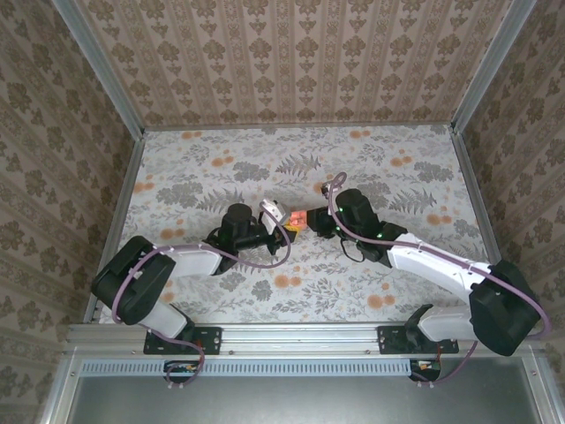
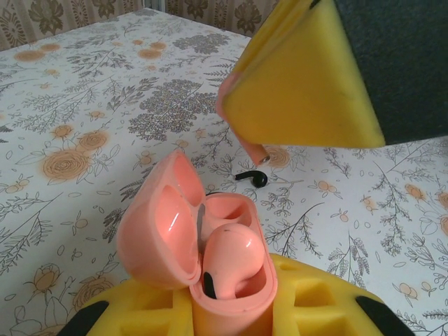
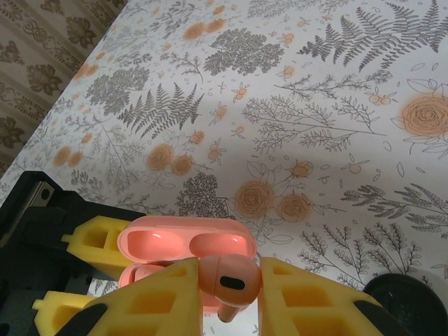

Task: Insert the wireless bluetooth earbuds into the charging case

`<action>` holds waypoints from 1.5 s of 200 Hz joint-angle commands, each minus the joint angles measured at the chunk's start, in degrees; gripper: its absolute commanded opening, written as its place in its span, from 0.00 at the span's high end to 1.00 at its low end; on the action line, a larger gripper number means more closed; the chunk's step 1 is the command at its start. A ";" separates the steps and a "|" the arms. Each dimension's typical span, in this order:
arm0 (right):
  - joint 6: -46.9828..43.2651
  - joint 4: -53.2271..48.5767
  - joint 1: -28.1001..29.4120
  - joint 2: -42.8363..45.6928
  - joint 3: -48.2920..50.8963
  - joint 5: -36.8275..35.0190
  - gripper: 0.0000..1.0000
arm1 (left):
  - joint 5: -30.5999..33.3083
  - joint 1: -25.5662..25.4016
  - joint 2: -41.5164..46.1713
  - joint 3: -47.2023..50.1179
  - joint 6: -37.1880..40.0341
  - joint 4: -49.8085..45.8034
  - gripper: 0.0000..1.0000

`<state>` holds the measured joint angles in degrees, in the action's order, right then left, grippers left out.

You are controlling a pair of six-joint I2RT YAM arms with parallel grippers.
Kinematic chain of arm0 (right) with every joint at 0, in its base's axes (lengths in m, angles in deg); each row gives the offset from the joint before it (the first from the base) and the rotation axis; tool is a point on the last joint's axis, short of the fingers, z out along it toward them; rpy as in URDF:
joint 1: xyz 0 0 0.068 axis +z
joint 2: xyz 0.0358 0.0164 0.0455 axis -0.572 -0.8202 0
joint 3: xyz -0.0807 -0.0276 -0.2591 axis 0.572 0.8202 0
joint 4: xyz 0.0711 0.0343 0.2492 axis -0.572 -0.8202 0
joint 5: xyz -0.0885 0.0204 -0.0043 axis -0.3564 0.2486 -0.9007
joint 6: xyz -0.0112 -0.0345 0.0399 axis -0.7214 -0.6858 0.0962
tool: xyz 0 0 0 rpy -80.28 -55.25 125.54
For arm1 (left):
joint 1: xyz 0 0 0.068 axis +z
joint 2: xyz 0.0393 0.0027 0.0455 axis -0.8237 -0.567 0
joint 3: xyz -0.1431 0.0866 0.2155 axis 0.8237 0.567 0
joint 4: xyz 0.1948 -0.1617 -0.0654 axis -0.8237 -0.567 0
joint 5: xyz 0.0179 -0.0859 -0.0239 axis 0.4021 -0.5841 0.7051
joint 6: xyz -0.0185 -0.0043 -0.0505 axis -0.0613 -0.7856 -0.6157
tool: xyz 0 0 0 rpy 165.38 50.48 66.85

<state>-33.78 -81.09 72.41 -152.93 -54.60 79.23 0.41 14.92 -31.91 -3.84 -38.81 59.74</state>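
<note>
Left gripper (image 2: 231, 315) clamped on base of charging case (image 2: 164, 231): pink, lid swung open, mouth facing up. One pink earbud (image 2: 234, 255) sits in socket nearer left gripper. Right gripper (image 3: 225, 297) pinches second earbud (image 3: 227, 276), stem pointing down, above and just beyond case mouth, apart from it. Free socket seems to lie beside seated bud, farther from left gripper; partly hidden. Right arm nearer; likely lowers bud stem-first. Black curved item (image 2: 252, 177) on table (image 2: 84, 105) past case.
</note>
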 commanded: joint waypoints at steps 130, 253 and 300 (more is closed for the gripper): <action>0.55 2.73 1.07 -3.06 -0.85 -0.89 0.78 | -0.40 -0.07 3.17 -0.72 -2.24 2.61 0.85; 0.31 -1.63 2.47 -4.22 -2.00 -1.98 0.77 | 0.03 1.07 4.08 -0.89 -4.06 4.99 0.85; -1.56 -6.79 2.74 -2.98 -3.34 -6.28 0.78 | 0.06 1.26 4.45 -0.87 -3.70 4.56 0.85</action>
<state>-33.91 -81.09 74.66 -156.69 -56.59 76.04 0.43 15.43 -29.90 -3.82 -41.76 59.71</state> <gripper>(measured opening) 0.227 0.208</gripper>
